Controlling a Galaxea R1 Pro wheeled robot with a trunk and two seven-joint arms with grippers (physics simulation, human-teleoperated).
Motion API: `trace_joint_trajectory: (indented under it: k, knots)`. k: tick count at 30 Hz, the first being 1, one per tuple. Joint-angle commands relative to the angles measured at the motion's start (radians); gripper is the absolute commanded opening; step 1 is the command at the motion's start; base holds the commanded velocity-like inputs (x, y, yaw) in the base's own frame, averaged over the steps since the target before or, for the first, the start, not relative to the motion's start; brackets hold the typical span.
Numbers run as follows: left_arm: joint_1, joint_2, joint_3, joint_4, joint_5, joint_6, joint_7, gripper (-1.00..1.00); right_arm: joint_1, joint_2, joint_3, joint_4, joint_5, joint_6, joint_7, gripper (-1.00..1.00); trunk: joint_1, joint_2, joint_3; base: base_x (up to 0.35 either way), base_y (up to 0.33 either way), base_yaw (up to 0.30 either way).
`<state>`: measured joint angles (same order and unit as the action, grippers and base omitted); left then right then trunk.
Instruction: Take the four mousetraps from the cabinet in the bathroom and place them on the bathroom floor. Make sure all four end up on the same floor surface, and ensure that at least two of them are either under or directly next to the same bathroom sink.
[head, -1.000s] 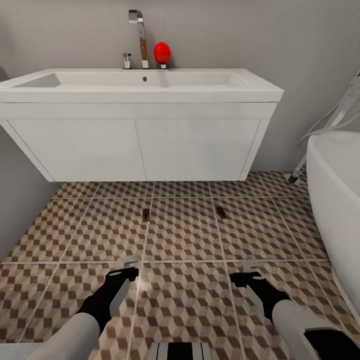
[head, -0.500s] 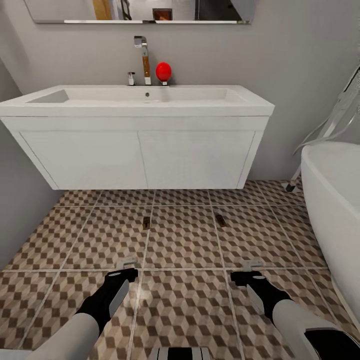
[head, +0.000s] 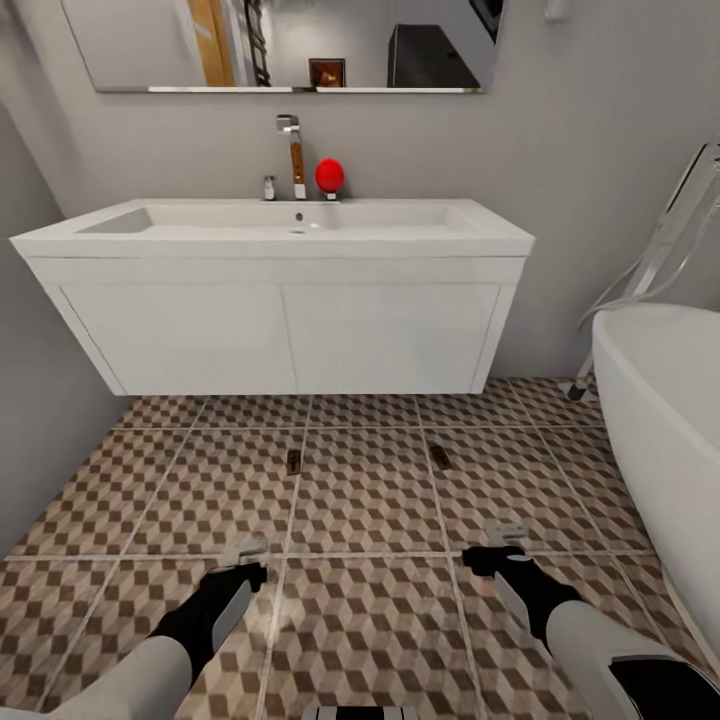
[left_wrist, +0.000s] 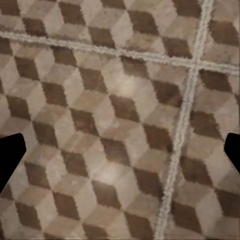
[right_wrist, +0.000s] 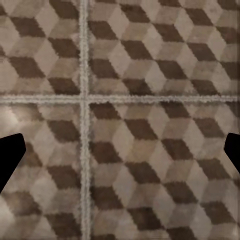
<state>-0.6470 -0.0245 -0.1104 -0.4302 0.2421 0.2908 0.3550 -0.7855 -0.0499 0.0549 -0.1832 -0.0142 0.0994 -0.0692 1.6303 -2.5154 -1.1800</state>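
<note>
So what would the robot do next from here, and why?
Probably turn away to fetch more traps. Two mousetraps lie on the bathroom floor just in front of the bathroom sink, and the left gripper and right gripper are both open and empty over bare tiles.

A red ball (head: 329, 175) sits beside the chrome tap (head: 292, 152).
</note>
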Motion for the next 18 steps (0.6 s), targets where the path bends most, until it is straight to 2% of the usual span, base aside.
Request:
trace_joint_trajectory:
  k: [1, 7, 18]
  knots:
    - [0.0, 0.003, -0.008, 0.013, 0.01, 0.002, 0.009, 1.0, 0.0, -0.001, 0.006, 0.004, -0.002, 0.007, -0.004, 1.0, -0.001, 0.0, 0.003, 0.0, 0.0, 0.0]
    - [0.0, 0.015, -0.008, 0.079, 0.01, -0.037, 0.009, 1.0, 0.0, -0.017, 0.005, 0.034, -0.005, 0.007, -0.004, 1.0, -0.003, 0.001, 0.026, 0.0, 0.0, 0.0]
    - [0.0, 0.017, -0.009, 0.125, 0.01, -0.105, 0.01, 1.0, 0.0, -0.028, 0.005, 0.046, -0.004, 0.007, -0.003, 1.0, -0.008, 0.004, 0.069, 0.0, 0.0, 0.0]
